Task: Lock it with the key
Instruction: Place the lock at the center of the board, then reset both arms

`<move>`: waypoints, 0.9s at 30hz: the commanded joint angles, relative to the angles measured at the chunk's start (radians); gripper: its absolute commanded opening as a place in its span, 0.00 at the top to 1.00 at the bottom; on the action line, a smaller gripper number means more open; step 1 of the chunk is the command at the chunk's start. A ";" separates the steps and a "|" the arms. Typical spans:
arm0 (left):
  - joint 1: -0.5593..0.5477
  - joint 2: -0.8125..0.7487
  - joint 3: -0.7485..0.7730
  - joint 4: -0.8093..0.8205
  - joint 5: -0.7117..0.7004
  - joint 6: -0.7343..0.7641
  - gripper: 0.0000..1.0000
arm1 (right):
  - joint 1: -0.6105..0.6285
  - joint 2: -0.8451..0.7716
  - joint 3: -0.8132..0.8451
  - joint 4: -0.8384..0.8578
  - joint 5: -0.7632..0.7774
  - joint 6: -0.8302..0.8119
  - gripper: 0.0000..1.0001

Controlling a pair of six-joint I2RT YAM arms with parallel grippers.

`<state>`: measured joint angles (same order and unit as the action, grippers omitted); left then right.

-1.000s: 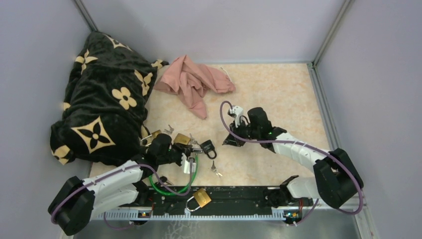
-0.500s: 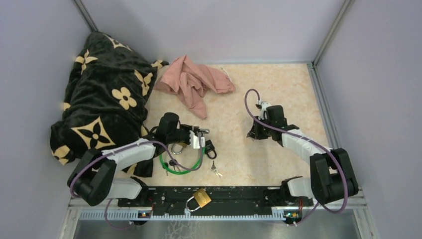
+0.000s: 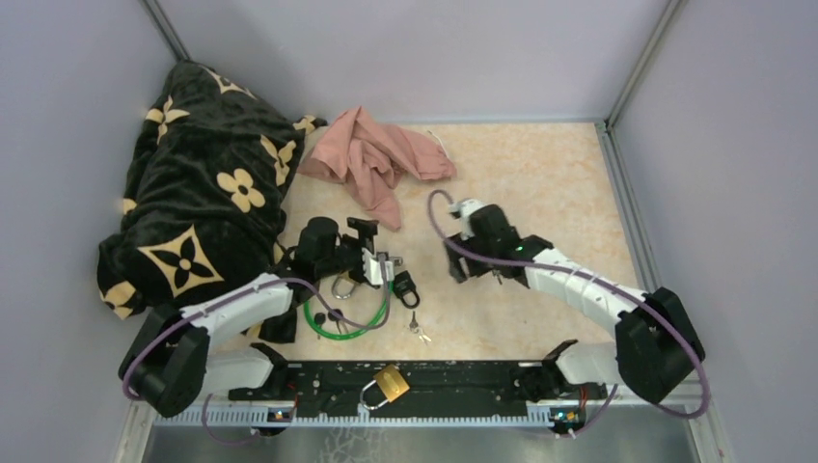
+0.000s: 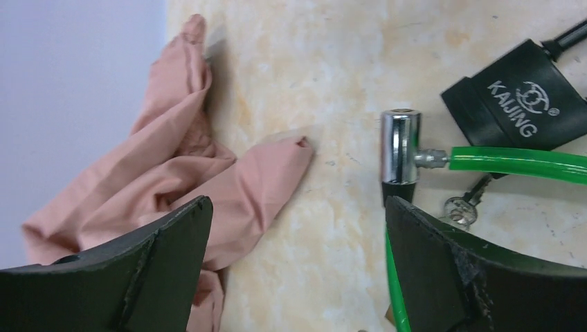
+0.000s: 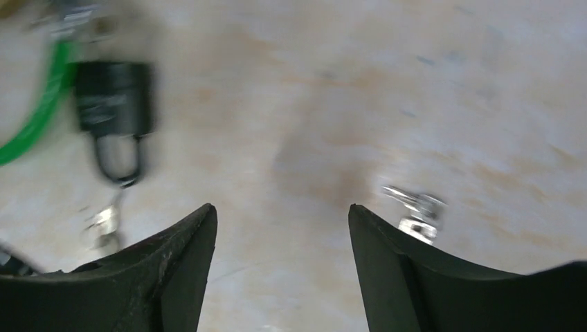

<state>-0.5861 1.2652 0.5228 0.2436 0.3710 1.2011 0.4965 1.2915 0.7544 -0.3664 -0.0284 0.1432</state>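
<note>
Left gripper (image 4: pixel 297 214) and right gripper (image 5: pixel 280 218) both gape empty; the right should centre squarely over the small silver metal key (image 5: pixel 415 209), lying right of the black rectangular padlock (image 4: pixel 516 104), before closing.

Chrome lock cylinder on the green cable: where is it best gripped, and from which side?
Probably from above, across the chrome cylinder near its free end: it lies flat, and the green cable joins one side at mid-length.

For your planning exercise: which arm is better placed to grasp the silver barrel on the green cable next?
Left, probably: the left gripper hangs open with the silver barrel just beside its jaws; the right gripper is open but farther away.
</note>
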 commanded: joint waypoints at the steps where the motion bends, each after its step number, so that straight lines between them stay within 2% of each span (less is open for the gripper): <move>1: 0.008 -0.143 0.008 -0.080 -0.095 -0.161 0.01 | 0.361 -0.100 0.020 0.023 -0.106 -0.123 0.32; 2: 0.011 -0.178 0.007 -0.109 -0.118 -0.217 0.01 | 0.494 -0.114 -0.009 0.060 -0.166 -0.185 0.32; 4: 0.016 -0.258 0.002 -0.179 -0.158 -0.324 0.01 | 0.648 -0.153 -0.083 0.185 -0.256 -0.265 0.28; 7: 0.028 -0.374 -0.030 -0.238 -0.203 -0.454 0.01 | 0.753 -0.175 -0.184 0.416 -0.354 -0.387 0.19; 9: 0.044 -0.454 -0.062 -0.239 -0.236 -0.519 0.01 | 0.802 -0.124 -0.169 0.469 -0.388 -0.486 0.15; 16: 0.203 -0.703 -0.152 -0.240 -0.211 -0.667 0.01 | 0.905 0.223 -0.013 0.409 -0.393 -0.677 0.11; 19: 0.244 -0.760 -0.179 -0.239 -0.188 -0.703 0.01 | 0.921 0.292 0.022 0.410 -0.412 -0.690 0.03; 22: 0.270 -0.795 -0.204 -0.231 -0.175 -0.721 0.01 | 0.923 0.335 0.045 0.401 -0.416 -0.688 0.03; 24: 0.283 -0.812 -0.217 -0.222 -0.168 -0.736 0.01 | 0.922 0.363 0.061 0.382 -0.412 -0.683 0.06; 27: 0.299 -0.824 -0.229 -0.210 -0.161 -0.743 0.01 | 0.897 0.386 0.079 0.373 -0.379 -0.631 0.20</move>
<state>-0.3099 0.4633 0.3141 0.0132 0.1814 0.5060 1.4109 1.6390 0.7818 0.0032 -0.4286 -0.5022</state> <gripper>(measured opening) 0.987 0.880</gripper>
